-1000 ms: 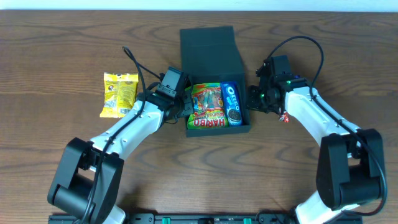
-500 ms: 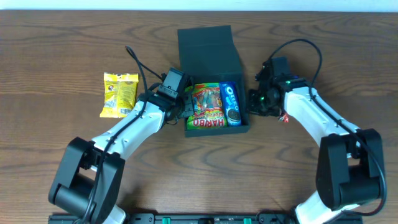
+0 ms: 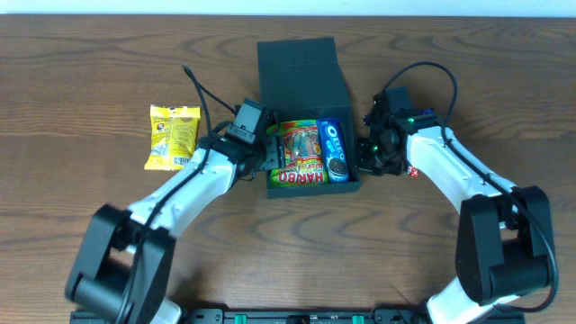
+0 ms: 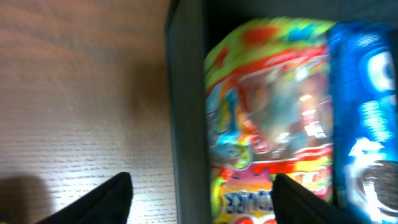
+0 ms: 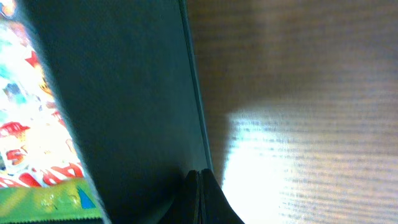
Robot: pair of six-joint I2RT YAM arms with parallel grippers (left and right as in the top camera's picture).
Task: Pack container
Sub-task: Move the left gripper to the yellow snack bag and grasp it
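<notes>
Wrist views showing you what overhead is hiding: left claw (image 4: 205,204) spread, straddling container (image 4: 186,93) left wall; right claw (image 5: 200,193) pressed together outside right wall. Container sitting at centre of table (image 3: 54,72), dark teal, lid standing open.

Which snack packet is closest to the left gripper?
The Haribo bag, in the container's left half beside the left gripper. The Oreo pack lies beyond it; the yellow packet lies apart on the table.

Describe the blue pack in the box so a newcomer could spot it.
Start at the dark green box, open in the middle of the wooden table. Two packs lie side by side inside; the blue pack is the narrow one on the right. Its neighbour, the candy bag, is wider and green and red.
</notes>
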